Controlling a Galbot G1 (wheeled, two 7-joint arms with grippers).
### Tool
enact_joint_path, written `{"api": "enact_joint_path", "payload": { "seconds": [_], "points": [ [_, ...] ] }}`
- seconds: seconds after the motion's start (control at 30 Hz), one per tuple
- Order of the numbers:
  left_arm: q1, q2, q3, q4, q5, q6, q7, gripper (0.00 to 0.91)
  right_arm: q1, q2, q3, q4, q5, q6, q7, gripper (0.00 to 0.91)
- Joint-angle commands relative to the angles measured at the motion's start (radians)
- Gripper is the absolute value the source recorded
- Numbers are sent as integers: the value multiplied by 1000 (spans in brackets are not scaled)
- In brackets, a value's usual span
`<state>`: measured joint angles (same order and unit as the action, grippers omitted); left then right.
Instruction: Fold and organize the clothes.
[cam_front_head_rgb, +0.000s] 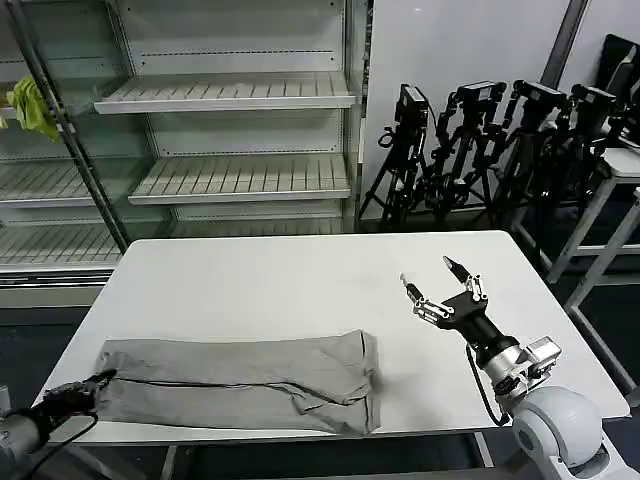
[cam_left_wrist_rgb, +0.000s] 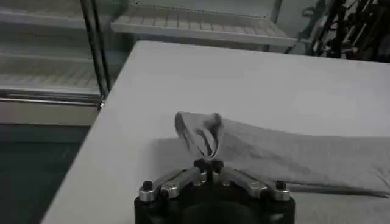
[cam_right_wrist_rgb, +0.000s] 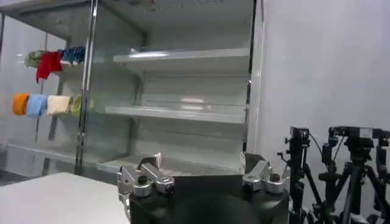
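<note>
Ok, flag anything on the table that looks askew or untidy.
The grey shirt is folded unevenly: its right end is rumpled, layers misaligned. The left gripper pinches its left corner, lifted off the table. The right gripper hovers open.

White table (cam_front_head_rgb: 300, 280) in front, surface plain. Behind it a white open display shelving unit (cam_front_head_rgb: 230, 95) with slatted shelves and metal uprights, bare on the middle bays. Yellow-green cloth (cam_front_head_rgb: 30, 108) hangs at the unit's far left edge. In the right wrist view, more cloths sit on the rack's side: red cloth (cam_right_wrist_rgb: 49, 63), blue cloth (cam_right_wrist_rgb: 74, 53), orange cloth (cam_right_wrist_rgb: 20, 103), light blue cloth (cam_right_wrist_rgb: 38, 105), cream cloth (cam_right_wrist_rgb: 59, 105). Cluster of black camera tripods (cam_front_head_rgb: 480, 150) stands against the wall to the right of the shelving. Second white table (cam_front_head_rgb: 625, 165) at the right edge.
</note>
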<state>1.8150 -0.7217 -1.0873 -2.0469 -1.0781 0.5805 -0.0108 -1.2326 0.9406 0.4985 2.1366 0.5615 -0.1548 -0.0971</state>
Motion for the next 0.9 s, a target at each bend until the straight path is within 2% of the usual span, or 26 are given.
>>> {"api": "enact_joint_path", "payload": {
  "seconds": [0.03, 0.23, 0.37, 0.9],
  "points": [
    [53, 8, -95, -70, -25, -1, -6, 40, 3, -3, -2, -5, 2, 7, -1, 907],
    [31, -14, -30, -236, -47, -1, -17, 40, -10, -14, 14, 5, 4, 6, 5, 907],
    [-28, -20, 56, -311, -67, -1, -15, 40, -19, -58, 7, -2, -12, 22, 22, 907],
    [-283, 57, 388, -340, -83, -2, -18, 40, -107, -156, 99, 44, -59, 29, 79, 907]
  ]
}}
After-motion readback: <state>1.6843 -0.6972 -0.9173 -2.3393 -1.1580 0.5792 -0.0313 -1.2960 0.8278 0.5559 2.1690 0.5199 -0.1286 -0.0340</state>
